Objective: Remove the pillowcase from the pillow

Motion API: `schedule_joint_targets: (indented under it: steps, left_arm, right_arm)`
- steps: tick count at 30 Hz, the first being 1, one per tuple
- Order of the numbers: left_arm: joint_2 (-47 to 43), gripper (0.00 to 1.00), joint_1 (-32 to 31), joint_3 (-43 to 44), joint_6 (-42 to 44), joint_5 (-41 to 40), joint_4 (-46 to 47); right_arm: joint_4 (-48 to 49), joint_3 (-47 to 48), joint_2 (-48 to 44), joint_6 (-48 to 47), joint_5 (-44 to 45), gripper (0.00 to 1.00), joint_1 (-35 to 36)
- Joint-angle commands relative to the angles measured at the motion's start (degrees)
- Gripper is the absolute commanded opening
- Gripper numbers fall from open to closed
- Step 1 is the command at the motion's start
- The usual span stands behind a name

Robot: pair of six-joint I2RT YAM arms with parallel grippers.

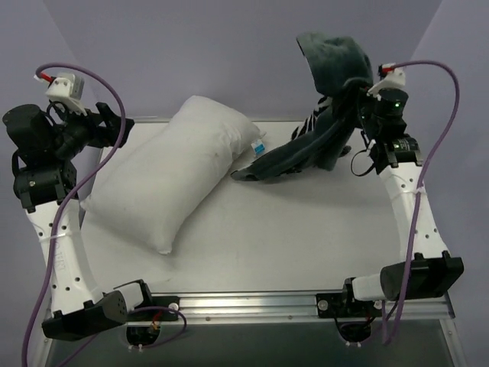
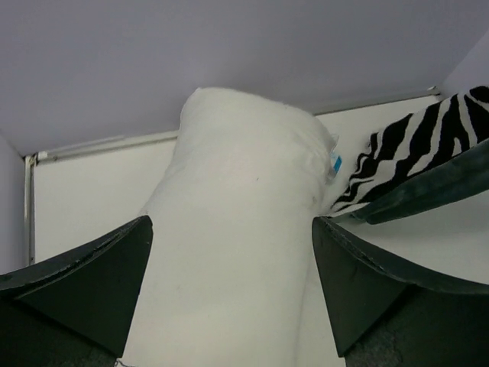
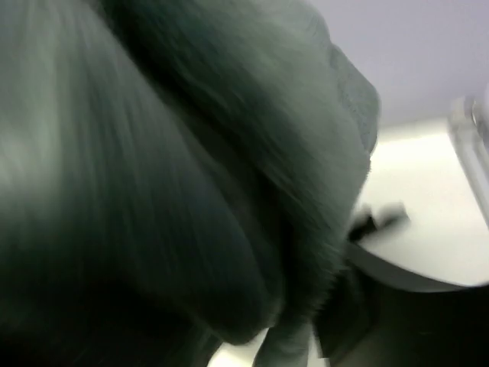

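The plump white pillow lies bare and diagonal on the left half of the table, its small blue-and-white tag at the far right end. It also fills the left wrist view. My left gripper is open and empty, raised just left of the pillow without touching it. The dark green pillowcase with a zebra-striped lining is off the pillow. It hangs from my raised right gripper at the back right, its lower end trailing on the table near the tag. In the right wrist view the blurred fabric hides the left jaw.
The white table has a metal rail along its near edge. The arm bases stand at the near left and near right corners. A purple wall rises close behind the table.
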Motion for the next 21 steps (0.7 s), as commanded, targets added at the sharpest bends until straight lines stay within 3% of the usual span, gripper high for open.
schedule_joint_targets:
  steps: [1, 2, 3, 8, 15, 21]
  left_arm:
    - [-1.5, 0.94, -0.1, -6.7, 5.8, -10.0, -3.0]
    - [-1.6, 0.94, -0.1, -9.3, 6.7, -12.9, -2.9]
    - [-1.7, 0.94, -0.3, -11.6, 7.5, -15.5, -3.4]
    - [-0.7, 0.94, -0.7, -20.5, 12.5, -25.5, -8.2]
    - [-3.4, 0.94, -0.7, -27.6, 16.0, -35.6, -10.7]
    - [-8.9, 0.94, -0.7, -34.7, 18.1, -37.3, -11.6]
  right_arm:
    - [-7.9, -13.9, 4.0, 1.6, 4.7, 0.7, 0.3]
    - [-7.9, -16.9, 2.6, 2.1, 5.7, 0.93, 0.4]
    - [-7.8, -22.0, 1.7, 2.5, 6.4, 0.99, 0.4]
    - [-13.3, -26.6, -4.5, 3.9, 16.3, 1.0, 1.0]
    - [-15.3, -33.4, -9.1, 5.4, 21.3, 1.0, 1.0]
    - [-15.7, -36.9, -10.1, 6.4, 22.1, 1.0, 1.0]
